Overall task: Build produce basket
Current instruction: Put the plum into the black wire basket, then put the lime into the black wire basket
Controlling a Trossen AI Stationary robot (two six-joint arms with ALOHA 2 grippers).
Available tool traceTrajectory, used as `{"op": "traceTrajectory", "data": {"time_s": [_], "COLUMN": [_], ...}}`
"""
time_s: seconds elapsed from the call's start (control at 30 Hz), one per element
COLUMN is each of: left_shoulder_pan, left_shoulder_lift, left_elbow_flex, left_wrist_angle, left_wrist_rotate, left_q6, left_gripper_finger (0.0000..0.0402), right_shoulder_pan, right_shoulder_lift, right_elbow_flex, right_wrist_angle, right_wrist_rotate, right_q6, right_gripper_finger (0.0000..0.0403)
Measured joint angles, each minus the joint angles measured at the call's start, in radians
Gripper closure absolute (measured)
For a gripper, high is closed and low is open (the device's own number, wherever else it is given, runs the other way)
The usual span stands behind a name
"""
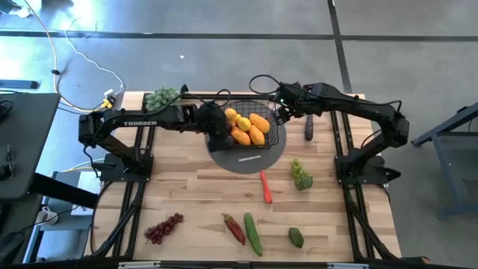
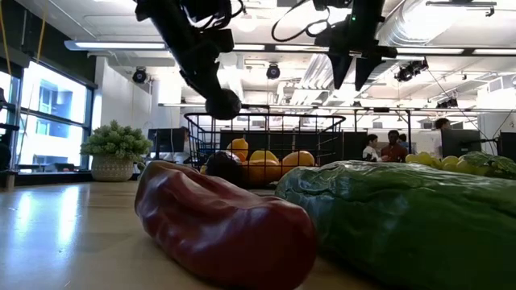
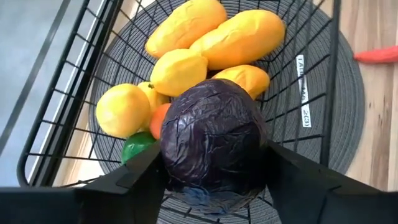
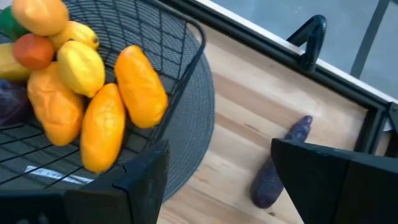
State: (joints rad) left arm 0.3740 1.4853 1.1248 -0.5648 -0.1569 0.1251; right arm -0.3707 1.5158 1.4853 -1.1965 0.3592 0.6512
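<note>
The black wire basket stands on a grey round disc, with yellow lemons and orange mangoes inside. My left gripper is over the basket's left side, opening around a dark purple, crinkled round vegetable. My right gripper hangs open above the basket's right rim, touching nothing. An aubergine lies on the table right of the basket. Green grapes, a red chilli, purple grapes, a red pepper, a cucumber and an avocado lie nearer. My left gripper has the purple round vegetable between its two fingers, one on each side of its widest part. The fingers slant down from above. The vegetable is lifted clear, above the basket's rim and the fruit inside.
A pale green leafy bunch sits at the table's far left corner. The grey disc reaches past the basket toward the near side. Bare wood lies between the disc and the produce along the near edge. People show in the room behind.
</note>
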Motion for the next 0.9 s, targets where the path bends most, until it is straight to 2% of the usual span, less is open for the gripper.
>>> {"op": "traceTrajectory", "data": {"time_s": [0.27, 0.63, 0.9], "left_shoulder_pan": [-0.025, -0.024, -0.026], "left_shoulder_lift": [0.0, 0.0, -0.063], "left_elbow_flex": [0.0, 0.0, 0.0], "left_wrist_angle": [0.0, -0.019, -0.023], "left_wrist_rotate": [-0.059, -0.071, -0.071], "left_q6": [-0.027, -0.124, -0.141], "left_gripper_finger": [0.013, 0.0126, 0.0131], "right_shoulder_pan": [-0.051, -0.055, -0.031], "right_shoulder_lift": [-0.003, -0.08, -0.143], "right_elbow_flex": [0.0, 0.0, 0.0], "right_wrist_angle": [-0.005, -0.004, -0.005], "right_wrist_rotate": [-0.01, -0.022, -0.141], "right_q6": [-0.073, -0.044, 0.027], "right_gripper_finger": [0.0142, 0.0142, 0.0142]}}
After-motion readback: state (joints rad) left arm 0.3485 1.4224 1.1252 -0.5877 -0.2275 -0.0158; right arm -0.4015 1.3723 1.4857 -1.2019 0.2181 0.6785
